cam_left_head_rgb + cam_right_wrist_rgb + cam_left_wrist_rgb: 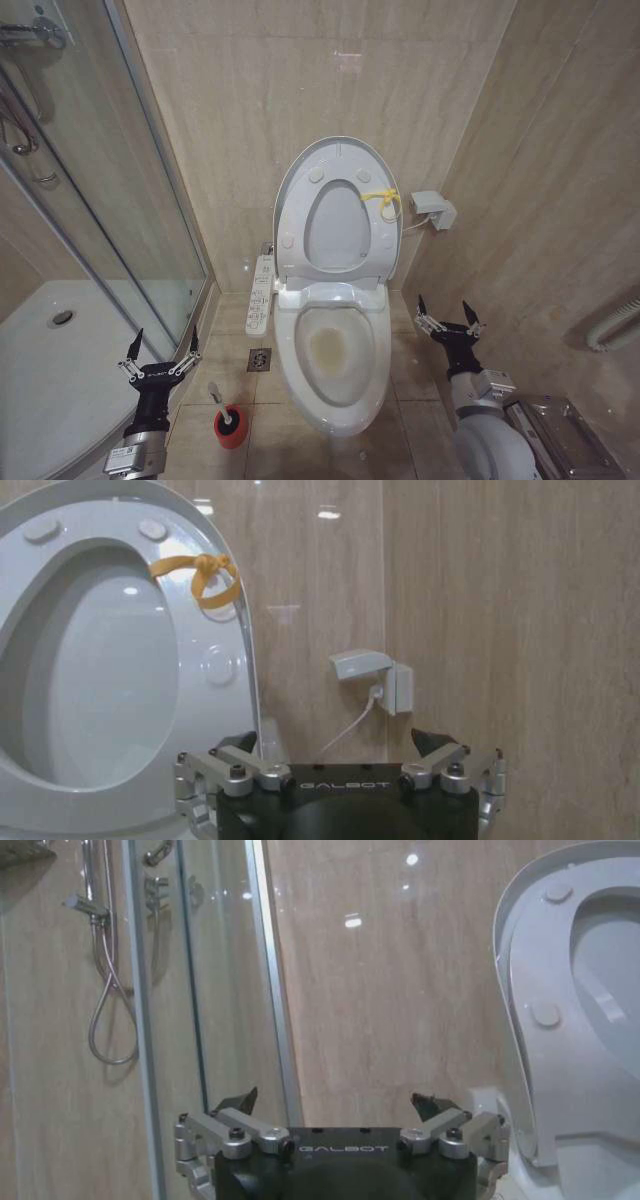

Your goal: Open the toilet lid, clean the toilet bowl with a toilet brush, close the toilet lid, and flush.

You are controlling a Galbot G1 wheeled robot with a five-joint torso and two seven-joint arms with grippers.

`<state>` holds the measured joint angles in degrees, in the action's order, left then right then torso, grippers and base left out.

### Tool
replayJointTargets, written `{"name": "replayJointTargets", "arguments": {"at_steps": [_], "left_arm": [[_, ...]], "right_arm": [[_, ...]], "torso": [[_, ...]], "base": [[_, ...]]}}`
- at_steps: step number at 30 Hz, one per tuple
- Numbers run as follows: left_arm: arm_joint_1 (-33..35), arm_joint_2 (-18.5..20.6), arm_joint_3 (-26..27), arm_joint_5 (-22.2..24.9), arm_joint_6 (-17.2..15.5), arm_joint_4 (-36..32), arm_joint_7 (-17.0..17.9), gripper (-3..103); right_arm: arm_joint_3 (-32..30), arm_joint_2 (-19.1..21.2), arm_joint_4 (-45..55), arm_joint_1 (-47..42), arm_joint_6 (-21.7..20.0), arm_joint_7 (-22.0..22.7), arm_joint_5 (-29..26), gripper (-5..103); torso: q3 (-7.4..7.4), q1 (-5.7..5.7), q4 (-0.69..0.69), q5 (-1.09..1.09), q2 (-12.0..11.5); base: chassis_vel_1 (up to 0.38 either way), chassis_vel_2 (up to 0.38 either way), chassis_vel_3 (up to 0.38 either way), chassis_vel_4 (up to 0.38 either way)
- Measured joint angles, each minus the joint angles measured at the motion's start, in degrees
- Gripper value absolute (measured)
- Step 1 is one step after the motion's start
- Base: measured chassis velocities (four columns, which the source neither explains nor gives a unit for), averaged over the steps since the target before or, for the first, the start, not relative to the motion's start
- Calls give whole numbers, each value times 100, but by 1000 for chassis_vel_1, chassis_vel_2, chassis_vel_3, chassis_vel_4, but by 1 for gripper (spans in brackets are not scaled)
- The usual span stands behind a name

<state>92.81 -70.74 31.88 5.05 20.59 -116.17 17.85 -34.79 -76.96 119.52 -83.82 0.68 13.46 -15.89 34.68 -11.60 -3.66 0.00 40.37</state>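
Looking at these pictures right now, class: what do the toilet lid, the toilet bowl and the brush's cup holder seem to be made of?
Toilet lid: glossy white, moulded bumpers underneath, probably plastic.
Toilet bowl: thick, smooth white shell with a shine, likely glazed ceramic; bottom stained yellowish.
Cup holder: small red cup, possibly plastic; too small to confirm.

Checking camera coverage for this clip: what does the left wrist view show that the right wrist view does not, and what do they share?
Left wrist view alone: the glass shower door, the shower hose and the open left gripper. Right wrist view alone: the yellow tie on the raised toilet lid, a wall socket with a plugged cable and the open right gripper. Both show the upright lid and the beige tiled wall.
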Motion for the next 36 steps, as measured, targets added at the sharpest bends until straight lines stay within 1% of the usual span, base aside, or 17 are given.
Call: {"name": "replayJointTargets", "arguments": {"at_steps": [2, 4, 5, 8, 9, 11, 12, 13, 14, 15, 16, 18, 23, 24, 27, 29, 36], "left_arm": [[-2, 0, 0, 0, 0, 0, 0, 100], [-1, 0, 0, 0, 0, 0, 0, 100], [-1, 0, 0, 0, 0, 0, 0, 100], [-3, 0, 0, 0, 0, 0, 0, 100], [-3, 0, 0, 0, 0, 0, 0, 100], [-2, 0, 0, 0, 0, 0, 0, 100], [-1, -1, 0, 0, 0, 0, 0, 100], [-2, 0, 0, 0, 0, 0, 0, 100], [-2, 0, 0, 0, 0, 0, 0, 100], [-1, 0, 0, 0, 0, 0, 0, 100], [-4, 0, -1, 0, 0, 0, 0, 100], [0, 0, -1, 0, 0, 0, 0, 100], [-2, -1, 0, 0, 0, 0, 0, 100], [-2, 0, 0, 0, 0, 0, 0, 100], [-2, -1, 0, 0, 0, 0, 0, 100], [-2, -1, 0, 0, 0, 0, 0, 100], [-1, 0, 0, 0, 0, 0, 0, 100]], "right_arm": [[-21, -33, -65, -75, 115, -6, 67, 100], [-96, -144, -290, -312, 438, -29, 266, 100], [-96, -144, -290, -312, 438, -29, 266, 100], [-250, -355, -728, -758, 1108, -83, 672, 100], [-250, -355, -728, -758, 1108, -83, 672, 100], [-354, -493, -1009, -1043, 1536, -118, 932, 100], [-405, -576, -1175, -1210, 1778, -140, 1079, 100], [-425, -603, -1231, -1263, 1890, -153, 1120, 100], [-425, -603, -1231, -1263, 1890, -153, 1120, 100], [-387, -625, -1139, -1212, 2015, -204, 1033, 100], [-333, -642, -979, -1069, 2048, -232, 951, 100], [-302, -654, -882, -979, 2029, -233, 901, 100], [-253, -658, -674, -646, 1820, -182, 761, 100], [-252, -636, -637, -554, 1757, -137, 704, 100], [-259, -538, -598, -397, 1633, -60, 552, 100], [-260, -526, -595, -388, 1617, -56, 535, 100], [-233, -277, -720, -67, 1502, -99, 339, 100]], "torso": [[0, -1, 1, -1, 0], [1, -2, -2, 0, 0], [1, -2, -2, 0, 0], [1, -3, -3, 0, 0], [1, -3, -3, 0, 0], [1, -3, -2, 0, 0], [1, -2, -5, 1, 0], [1, -2, -5, 0, 0], [1, -2, -5, 0, 0], [1, -2, -7, 1, 0], [0, -2, 0, 0, 0], [0, -2, 3, -3, 0], [1, -3, 1, -1, 0], [1, -4, -2, -1, 0], [1, -4, -1, -1, -1], [1, -4, -1, -1, -1], [2, -3, -1, 0, 0]], "base": [[0, 0, 0, 0], [0, 0, 0, 0], [0, 0, 0, 0], [0, 0, 0, 0], [0, 0, 0, 0], [0, 0, 0, 0], [0, 0, 0, 0], [0, 0, 0, 0], [0, 0, 0, 0], [0, 0, 0, 0], [0, 0, 0, 0], [0, 0, 0, 0], [0, 0, 0, 0], [0, 0, 0, 0], [0, 0, 0, 0], [0, 0, 0, 0], [0, 0, 0, 0]]}}
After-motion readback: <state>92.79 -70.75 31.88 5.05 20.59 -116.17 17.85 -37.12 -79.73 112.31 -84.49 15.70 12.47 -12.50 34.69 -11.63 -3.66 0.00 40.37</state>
